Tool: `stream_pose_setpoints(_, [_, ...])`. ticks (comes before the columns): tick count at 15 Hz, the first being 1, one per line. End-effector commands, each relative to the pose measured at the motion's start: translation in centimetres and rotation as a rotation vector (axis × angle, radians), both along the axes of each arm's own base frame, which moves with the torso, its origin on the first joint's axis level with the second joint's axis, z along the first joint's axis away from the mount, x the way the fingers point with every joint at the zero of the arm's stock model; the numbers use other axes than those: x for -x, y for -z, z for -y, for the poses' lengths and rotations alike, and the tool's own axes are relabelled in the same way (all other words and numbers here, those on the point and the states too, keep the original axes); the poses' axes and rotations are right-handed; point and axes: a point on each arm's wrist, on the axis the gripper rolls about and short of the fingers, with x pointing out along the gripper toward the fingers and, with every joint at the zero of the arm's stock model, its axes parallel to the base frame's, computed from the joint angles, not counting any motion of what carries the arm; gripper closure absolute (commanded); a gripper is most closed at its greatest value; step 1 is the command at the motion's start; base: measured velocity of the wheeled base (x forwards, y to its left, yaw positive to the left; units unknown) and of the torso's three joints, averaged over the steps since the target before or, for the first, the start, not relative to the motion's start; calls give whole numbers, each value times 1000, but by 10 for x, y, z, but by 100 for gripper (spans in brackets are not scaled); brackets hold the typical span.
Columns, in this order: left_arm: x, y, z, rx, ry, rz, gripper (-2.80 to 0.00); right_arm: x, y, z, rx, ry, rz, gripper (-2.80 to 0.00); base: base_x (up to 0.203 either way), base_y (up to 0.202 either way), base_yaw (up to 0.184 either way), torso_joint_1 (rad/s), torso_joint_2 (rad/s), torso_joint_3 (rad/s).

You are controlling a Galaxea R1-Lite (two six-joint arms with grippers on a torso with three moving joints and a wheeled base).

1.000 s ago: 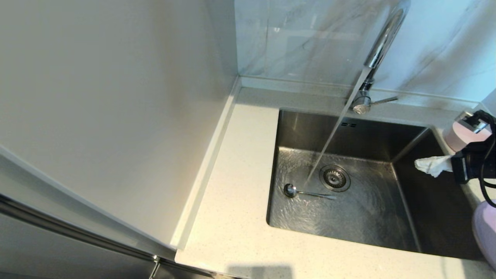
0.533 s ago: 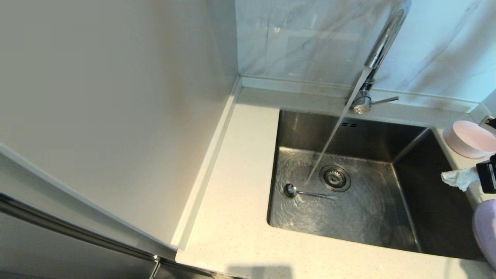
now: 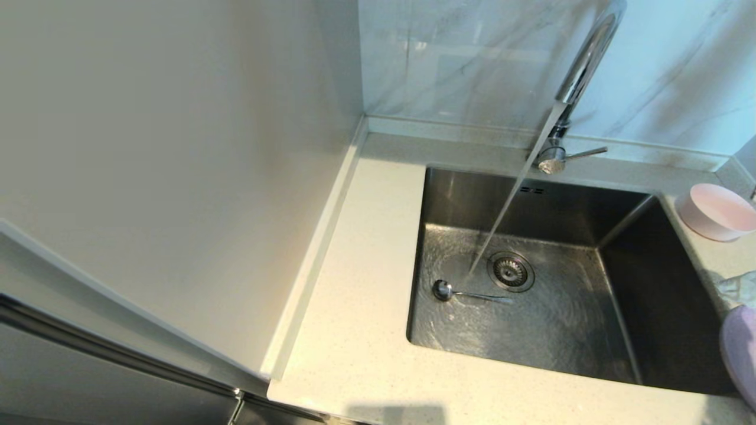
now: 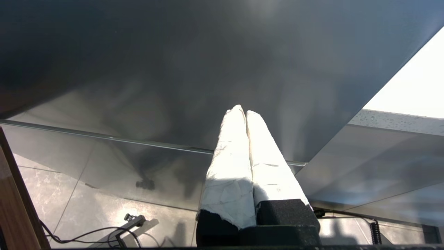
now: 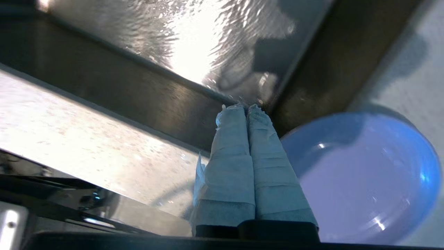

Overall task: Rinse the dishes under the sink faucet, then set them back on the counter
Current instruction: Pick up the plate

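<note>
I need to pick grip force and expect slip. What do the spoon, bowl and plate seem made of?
Spoon: polished metal by its mirror-like shine, wet in the sink. Bowl: matte pale pink, probably plastic or ceramic. Plate: glossy lilac with sharp highlights, likely plastic or glazed.

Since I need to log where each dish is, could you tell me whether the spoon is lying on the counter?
No, the spoon lies on the floor of the sink, left of the drain, beside the running water.

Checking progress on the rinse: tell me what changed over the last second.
The right gripper moved away from the pink bowl on the counter, withdrawing rightward, fingers shut. Unchanged: spoon in the sink, faucet running, plate, parked left gripper.
</note>
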Motion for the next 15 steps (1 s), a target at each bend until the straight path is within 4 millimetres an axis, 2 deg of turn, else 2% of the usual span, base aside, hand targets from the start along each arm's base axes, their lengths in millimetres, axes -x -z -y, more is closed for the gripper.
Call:
stream_pose_setpoints(1, [0,0,0,0,0,0,0,2,5,0,58,20,-40,0,0,0,0,0,0,0])
stream_pose_setpoints(5, [0,0,0,0,1,0,0,-9,11,6,130,66,-62,0,0,0,0,0,0,0])
stream_pose_setpoints(8, [0,0,0,0,0,0,0,-13,15,4,174,89,-92,0,0,0,0,0,0,0])
stream_pose_setpoints(9, [0,0,0,0,0,0,0,-12,17,2,203,109,-114,-280,0,0,0,0,0,0])
stream_pose_setpoints(12, [0,0,0,0,1,0,0,-12,15,1,190,153,-110,-280,0,0,0,0,0,0])
stream_pose_setpoints(15, [0,0,0,0,0,0,0,-4,12,-5,120,301,-169,-280,0,0,0,0,0,0])
